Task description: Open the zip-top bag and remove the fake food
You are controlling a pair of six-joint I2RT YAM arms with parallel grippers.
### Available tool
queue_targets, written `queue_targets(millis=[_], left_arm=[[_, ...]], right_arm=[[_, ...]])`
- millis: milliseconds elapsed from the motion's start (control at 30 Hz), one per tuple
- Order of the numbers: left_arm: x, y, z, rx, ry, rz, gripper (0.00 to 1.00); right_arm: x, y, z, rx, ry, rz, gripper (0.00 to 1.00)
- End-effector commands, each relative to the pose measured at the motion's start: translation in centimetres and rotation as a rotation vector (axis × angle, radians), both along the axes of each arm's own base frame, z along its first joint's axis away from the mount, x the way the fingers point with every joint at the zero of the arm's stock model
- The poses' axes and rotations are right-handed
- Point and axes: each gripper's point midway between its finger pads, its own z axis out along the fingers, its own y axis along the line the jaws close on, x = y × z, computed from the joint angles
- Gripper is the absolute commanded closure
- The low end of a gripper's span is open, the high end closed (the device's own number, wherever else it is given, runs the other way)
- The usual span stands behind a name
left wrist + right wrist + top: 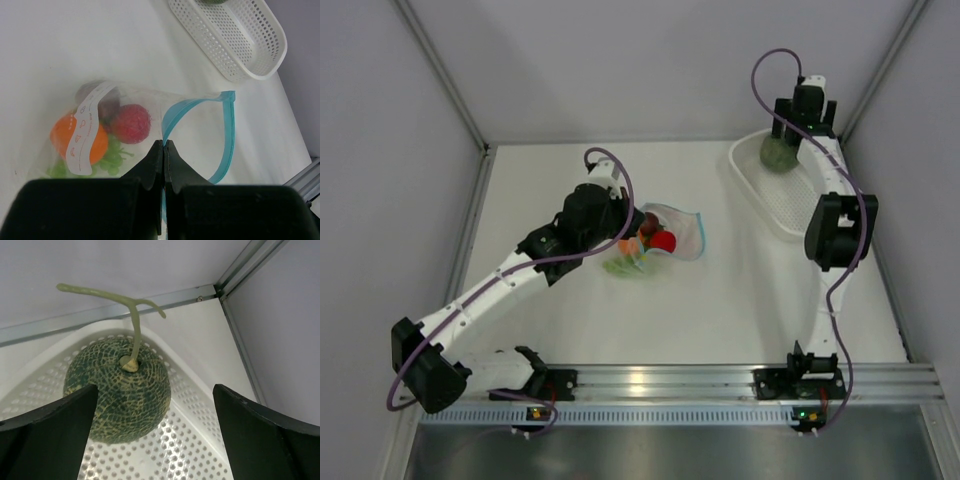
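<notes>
White bench [720, 320]: zip-top bag [682, 232] well left of basket [790, 215], mouth toward it, my left tool [164, 146] pinched shut on its blue strip [227, 130]. Melon [117, 385] in basket beneath my right tool [155, 392], jaws spread. Bagged fake food [130, 123] nearer left tool.

There is one zip-top bag [200, 130] and one white perforated basket [782, 205]. The fake food counts one netted green melon [117, 390], one red ball [131, 123], one orange ball [62, 132], one dark red piece [111, 106], and green leafy pieces [112, 157] too bunched to number.
</notes>
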Motion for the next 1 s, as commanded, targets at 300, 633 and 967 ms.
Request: queue_targets(millis=[300,633,967], left_arm=[[0.3,0.1,2.3,-0.056,-0.049,0.02,1.0],[0.9,0.3,2.0,-0.066,-0.034,0.064,1.0],[1.6,0.5,3.3,-0.142,-0.018,0.143,1.0]], right_arm=[[-7.5,10.2,11.9,0.376,-0.268,0.3,0.03],[-19.1,18.7,10.8,0.427,-0.162,0.5,0.15],[-30.7,30.3,12.9,0.563,-0.182,0.824,0.4]])
